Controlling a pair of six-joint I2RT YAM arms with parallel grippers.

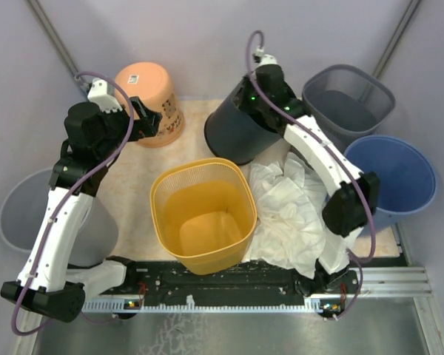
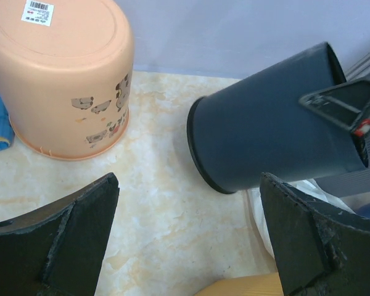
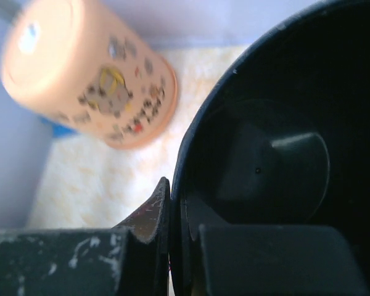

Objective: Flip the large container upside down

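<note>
Right hand (image 3: 172, 213) tight on rim of dark container (image 3: 277, 129); left hand (image 2: 188, 179) agape.

peach bucket (image 1: 144, 83), dark bin (image 1: 233, 132) — bare gap between; yellow basket (image 1: 200, 163) near

Peach bucket (image 3: 89, 80) blurred — dark bin (image 3: 277, 80) cut off by frame edge

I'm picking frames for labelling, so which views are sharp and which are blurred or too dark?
Top external: evenly lit and sharp, soft shadows only. Left wrist: crisp, the barcode sticker on the peach bucket shows clearly. Right wrist: the peach bucket is blurred, and the inside of the dark container is nearly black, with little detail.
</note>
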